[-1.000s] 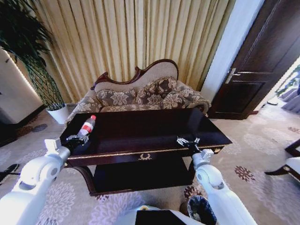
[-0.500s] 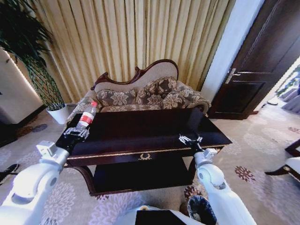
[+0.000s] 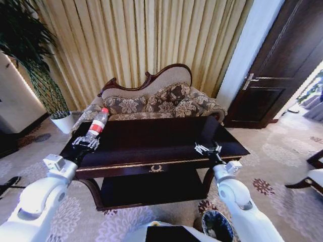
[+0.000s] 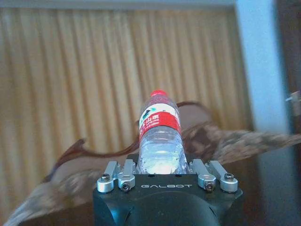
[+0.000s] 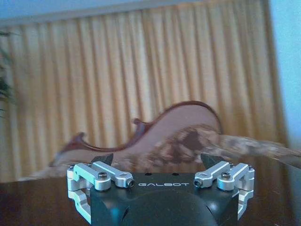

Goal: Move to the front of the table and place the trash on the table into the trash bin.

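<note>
The left tool (image 3: 87, 142) is clenched on the bottle (image 3: 96, 126), lifted above the bench's (image 3: 151, 138) left end; it looks empty. The right tool (image 3: 208, 149) hangs released over the bench's right front. The trash bin (image 3: 218, 226) stands on the floor below.

I read "GALBOT" in pale capitals on the black body of my left pincer (image 4: 162, 165), and again on my right pincer (image 5: 160, 162). The bottle (image 4: 160, 136) carries a red-and-white label whose print is too small to read.
</note>
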You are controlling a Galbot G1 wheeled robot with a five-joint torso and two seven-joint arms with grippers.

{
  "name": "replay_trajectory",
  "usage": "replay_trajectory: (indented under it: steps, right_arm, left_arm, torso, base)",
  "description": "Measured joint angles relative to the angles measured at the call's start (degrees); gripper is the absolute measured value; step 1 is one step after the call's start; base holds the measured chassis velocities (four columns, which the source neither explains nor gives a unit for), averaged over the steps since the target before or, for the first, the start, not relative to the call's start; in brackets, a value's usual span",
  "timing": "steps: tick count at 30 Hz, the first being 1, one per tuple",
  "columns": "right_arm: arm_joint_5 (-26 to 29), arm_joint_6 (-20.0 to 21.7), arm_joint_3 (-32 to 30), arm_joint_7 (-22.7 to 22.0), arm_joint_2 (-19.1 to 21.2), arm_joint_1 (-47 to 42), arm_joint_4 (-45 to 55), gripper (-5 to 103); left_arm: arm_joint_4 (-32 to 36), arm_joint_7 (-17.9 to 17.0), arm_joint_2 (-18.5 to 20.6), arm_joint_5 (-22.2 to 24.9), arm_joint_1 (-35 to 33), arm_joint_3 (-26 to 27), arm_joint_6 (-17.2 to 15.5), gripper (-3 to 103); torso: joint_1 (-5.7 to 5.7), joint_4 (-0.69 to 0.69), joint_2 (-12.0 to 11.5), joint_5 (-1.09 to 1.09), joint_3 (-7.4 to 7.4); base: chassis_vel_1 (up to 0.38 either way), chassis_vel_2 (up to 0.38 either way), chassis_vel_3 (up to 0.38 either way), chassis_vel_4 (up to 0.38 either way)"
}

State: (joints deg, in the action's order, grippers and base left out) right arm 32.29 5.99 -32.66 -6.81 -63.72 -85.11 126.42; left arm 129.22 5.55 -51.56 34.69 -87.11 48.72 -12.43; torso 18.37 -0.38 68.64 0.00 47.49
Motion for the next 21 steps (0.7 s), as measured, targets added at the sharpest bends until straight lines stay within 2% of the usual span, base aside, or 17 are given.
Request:
replay_trajectory:
  steps: [4, 6, 9, 11, 17, 21]
  right_arm:
    - [1.7, 0.8, 1.3, 0.0, 1.9, -0.5, 3.5, 100]
    - [5.8, 3.2, 2.3, 0.0, 4.1, -0.6, 7.1, 100]
    - [8.4, 4.4, 2.8, 0.0, 5.3, -0.5, 8.9, 100]
    - [11.5, 5.8, 3.3, 0.0, 6.7, -0.4, 10.9, 100]
    - [16.5, 7.9, 4.2, 0.0, 7.4, 0.4, 12.7, 100]
    - [23.5, 10.8, 4.8, 0.0, 7.2, 2.2, 14.1, 100]
  left_arm:
    - [-0.3, 1.4, 1.4, 1.0, 1.1, -1.5, 2.1, 44]
    - [-0.3, 2.4, 2.9, 1.4, 2.1, -3.3, 4.1, 44]
    - [-0.2, 2.7, 3.6, 1.3, 2.7, -4.9, 5.3, 44]
    - [0.4, 2.8, 4.5, -0.1, 3.4, -7.5, 7.0, 44]
    - [1.9, 2.5, 4.7, -1.8, 5.5, -11.8, 7.9, 44]
    - [2.5, 2.3, 4.6, -4.9, 7.5, -16.4, 8.7, 44]
  torso:
    - [0.00, 0.00, 0.0, 0.00, 0.00]
    - [0.00, 0.01, 0.0, 0.01, 0.00]
    - [0.00, 0.00, 0.0, 0.00, 0.00]
    - [0.00, 0.01, 0.0, 0.01, 0.00]
    - [0.00, 0.00, 0.0, 0.01, 0.00]
    - [0.00, 0.01, 0.0, 0.01, 0.00]
  base:
    - [0.000, 0.000, 0.000, 0.000]
    - [0.000, 0.000, 0.000, 0.000]
    - [0.000, 0.000, 0.000, 0.000]
    - [0.000, 0.000, 0.000, 0.000]
    - [0.000, 0.000, 0.000, 0.000]
    - [0.000, 0.000, 0.000, 0.000]
